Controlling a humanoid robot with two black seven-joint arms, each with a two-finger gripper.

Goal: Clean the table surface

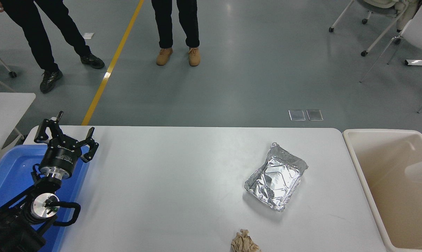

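- Desk surface (183, 182): large white top with rounded corners, smooth and matte, filling the middle of the view. It was not yet clean, since two pieces of litter lay on it.
- Foil pouch (276, 176): crumpled, lying flat, on the right half of the desk, well short of the right edge. I judged it waste left for me to carry off, lying on the side nearest the bin.
- Paper wad (244, 242): brown, crumpled, at the near edge of the desk, partly cut by the frame, apart from the foil pouch.
- Beige bin (363, 164): just beside the desk's right end. A pale rounded object (420, 170) was being lowered into it at its right side, held in my right gripper; I could not tell what it was.
- Left gripper (67, 136): mine, fingers spread and holding nothing, parked over the blue tub (11, 171) at the desk's left end, away from the litter.
- Right gripper: out of view.
- Room: grey floor with a yellow line (114, 59); two people (176, 24) standing beyond the desk, legs only visible; wheeled chairs (379, 24) at upper right; a smaller white table (4, 108) at the left edge.
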